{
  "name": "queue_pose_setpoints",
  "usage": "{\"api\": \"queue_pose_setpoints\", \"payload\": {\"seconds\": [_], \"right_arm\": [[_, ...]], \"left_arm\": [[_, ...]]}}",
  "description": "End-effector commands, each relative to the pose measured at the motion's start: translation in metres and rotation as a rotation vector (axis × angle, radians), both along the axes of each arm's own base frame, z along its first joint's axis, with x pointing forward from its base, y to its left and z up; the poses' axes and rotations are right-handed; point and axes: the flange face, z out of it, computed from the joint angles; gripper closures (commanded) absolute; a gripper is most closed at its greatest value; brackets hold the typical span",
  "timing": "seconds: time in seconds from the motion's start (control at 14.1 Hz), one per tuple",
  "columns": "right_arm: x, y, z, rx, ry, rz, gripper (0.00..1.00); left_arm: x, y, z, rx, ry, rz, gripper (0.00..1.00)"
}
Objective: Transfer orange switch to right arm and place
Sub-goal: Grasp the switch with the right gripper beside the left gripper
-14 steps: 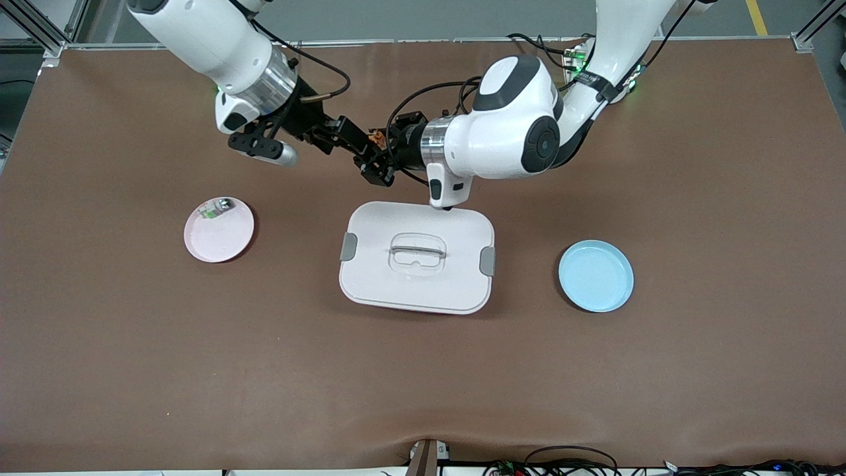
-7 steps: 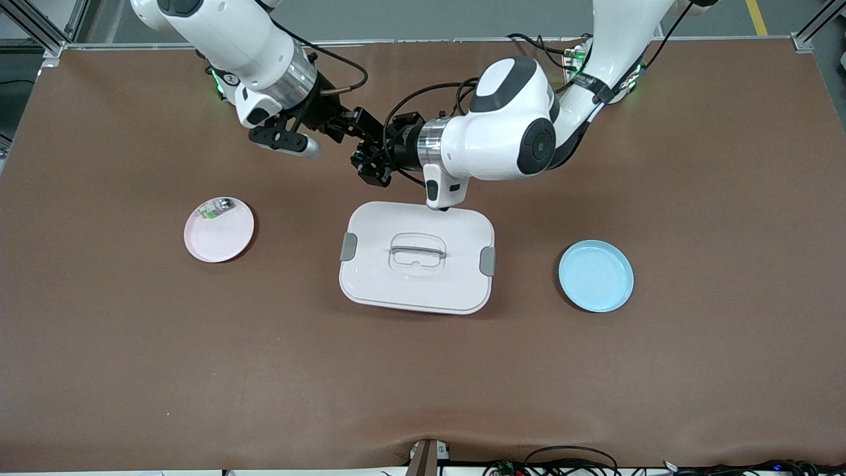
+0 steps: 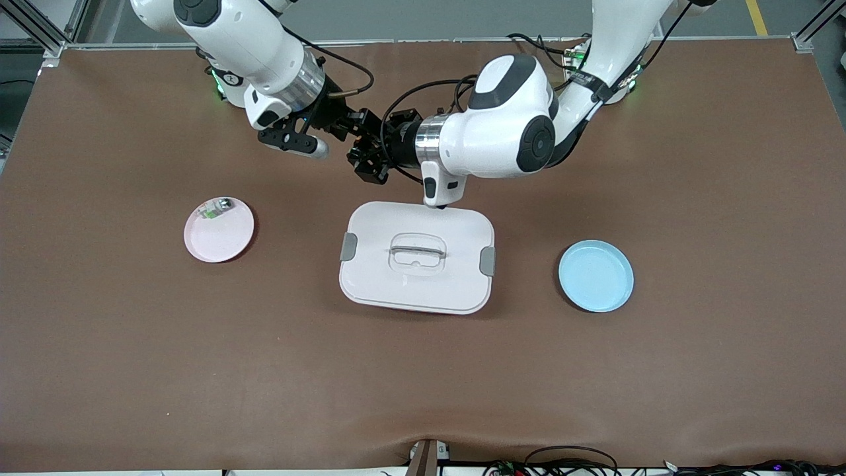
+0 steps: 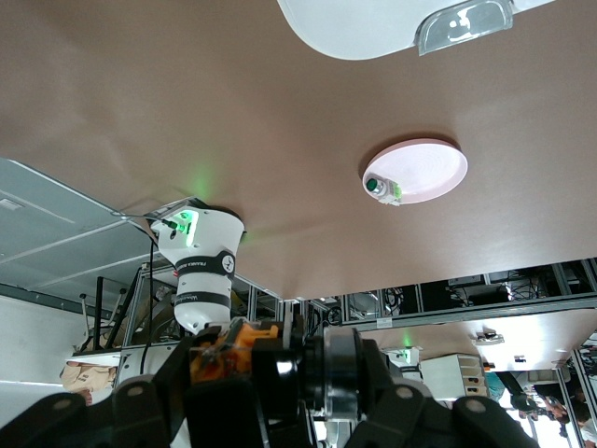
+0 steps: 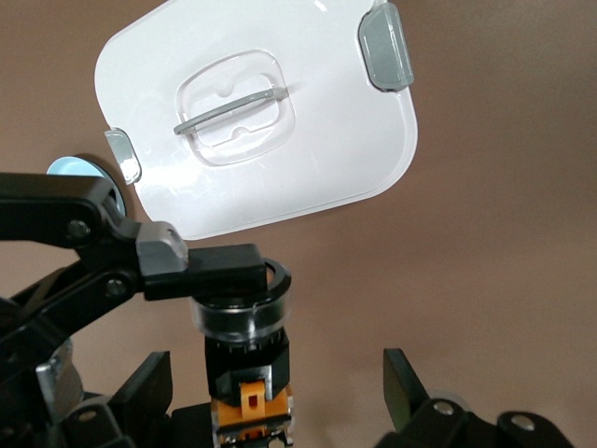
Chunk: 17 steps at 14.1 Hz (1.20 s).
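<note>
My left fingers (image 5: 215,269) are pinching the switch (image 5: 247,359) by its collar and holding it up in the air, over the bare worktop (image 3: 423,396) between the white box (image 3: 456,277) and my bases. The orange end points toward my right wrist.

What has changed in the last second is the right arm. It was already near the middle and has shifted only slightly. The right fingers (image 5: 406,378), which were a little short of the switch, now sit spread on either side of its orange end. The left arm has hardly shifted. It has only eased a little to meet them.

In the right wrist view there is clear space on both sides between my right fingers and the switch, so they are around it but not touching. In the front view the two sets of fingers overlap and the switch is hidden between them.

I judge the approach finished and the handover itself not yet begun. My right fingers should press in on the body first, and only then should the left ones let go. The part is tiny and stubby, so an early release or an off-centre squeeze could pop it out onto the worktop.

The pink plate (image 3: 225,241) at the right arm's end already carries a small green-and-white part (image 3: 213,210). The blue plate (image 3: 595,274) lies at the left arm's end.
</note>
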Motion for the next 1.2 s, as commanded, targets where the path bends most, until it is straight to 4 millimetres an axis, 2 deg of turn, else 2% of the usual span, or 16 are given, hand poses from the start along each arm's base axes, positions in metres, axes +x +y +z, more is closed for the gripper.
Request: {"api": "queue_pose_setpoints", "payload": {"seconds": [0.0,0.14,0.21,0.35,0.42,0.57,0.64,0.71,0.78,0.85,1.13], "right_arm": [[-0.006,-0.003,0.004,0.015,0.006,-0.016,0.27],[-0.006,-0.003,0.004,0.016,0.007,-0.017,0.63],[-0.005,-0.003,0.004,0.016,0.008,-0.018,0.75],[-0.005,-0.003,0.003,0.016,0.009,-0.022,0.92],[-0.005,-0.003,0.004,0.015,0.012,-0.025,1.0],[-0.005,-0.003,0.004,0.014,0.014,-0.026,1.0],[-0.005,-0.003,0.004,0.015,0.013,-0.027,1.0],[-0.005,-0.003,0.005,0.016,0.012,-0.027,1.0],[-0.005,-0.003,0.005,0.015,0.013,-0.026,1.0],[-0.005,-0.003,0.005,0.015,0.014,-0.027,1.0],[-0.005,-0.004,0.007,0.011,0.021,-0.02,1.0]], "left_arm": [[0.002,-0.005,0.006,-0.021,0.021,0.019,1.0],[0.002,-0.004,0.009,-0.025,0.019,0.02,1.0],[0.002,-0.004,0.009,-0.024,0.02,0.021,1.0],[0.003,-0.004,0.009,-0.025,0.019,0.022,1.0],[0.003,-0.004,0.009,-0.024,0.02,0.023,1.0],[0.005,-0.002,0.008,-0.024,0.02,0.027,1.0],[0.005,-0.001,0.009,-0.024,0.02,0.027,0.96],[0.005,-0.001,0.009,-0.024,0.02,0.027,0.78],[0.005,-0.001,0.011,-0.026,0.016,0.026,0.19],[0.004,-0.001,0.016,-0.034,-0.002,0.018,0.0],[0.015,0.009,0.035,-0.046,-0.03,0.045,0.0]]}}
